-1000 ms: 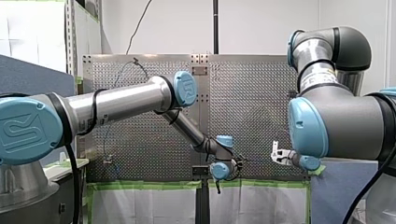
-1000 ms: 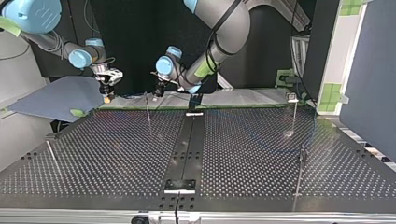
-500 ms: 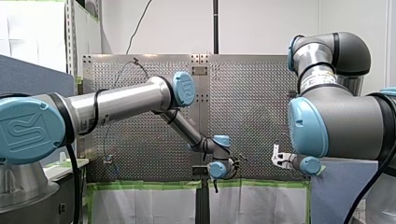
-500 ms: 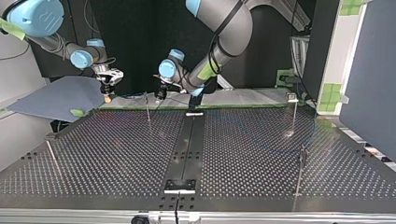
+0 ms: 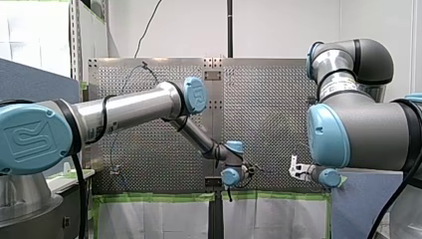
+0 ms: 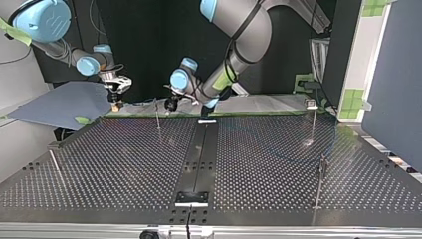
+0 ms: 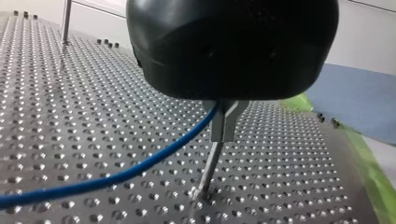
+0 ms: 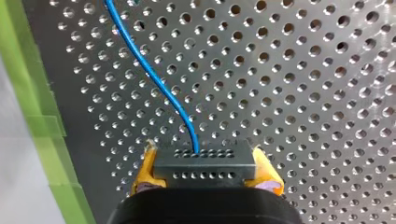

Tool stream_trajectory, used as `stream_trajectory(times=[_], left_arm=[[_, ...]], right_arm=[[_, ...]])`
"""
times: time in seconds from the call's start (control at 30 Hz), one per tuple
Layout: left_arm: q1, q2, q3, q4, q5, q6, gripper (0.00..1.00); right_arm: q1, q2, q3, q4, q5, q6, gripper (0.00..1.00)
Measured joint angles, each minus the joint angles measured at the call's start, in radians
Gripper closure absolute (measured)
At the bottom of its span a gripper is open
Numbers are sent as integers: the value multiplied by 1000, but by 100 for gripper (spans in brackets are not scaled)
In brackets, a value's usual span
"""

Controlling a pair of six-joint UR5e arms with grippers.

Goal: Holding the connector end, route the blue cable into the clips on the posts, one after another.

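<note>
In the right wrist view my right gripper [image 8: 204, 158] is shut, its yellow pads clamping the black connector [image 8: 205, 170]. The blue cable [image 8: 154, 77] leaves the connector and runs away over the perforated plate. My left gripper [image 7: 224, 135], black with metal fingers, is shut on the same cable [image 7: 116, 176], directly above a thin post [image 7: 208, 172]. In the top view my left gripper [image 6: 171, 104] hangs just right of that post [image 6: 157, 115] at the table's far edge. My right gripper [image 6: 115, 99] is further left.
Other thin posts stand on the plate: one at the top view's far right [image 6: 314, 119], one at the near right [image 6: 321, 181], one leaning at the near left [image 6: 54, 167]. A black rail [image 6: 199, 159] runs down the middle. A blue-grey panel [image 6: 59, 102] lies beyond the left corner.
My left gripper has sunk a little toward the plate and drifted slightly to the top view's right, still beside the far post. My right gripper has hardly moved.
</note>
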Motion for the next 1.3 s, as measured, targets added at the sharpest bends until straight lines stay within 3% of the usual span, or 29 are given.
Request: stream_trajectory(times=[0.5, 0.83, 1.3], left_arm=[[38, 0, 7, -23, 22, -11, 100], [48, 1, 8, -39, 34, -11, 100], [75, 0, 38, -40, 9, -12, 100]], right_arm=[[1, 42, -75, 9, 1, 7, 100], [5, 47, -113, 16, 1, 7, 100], [6, 48, -161, 40, 0, 10, 100]])
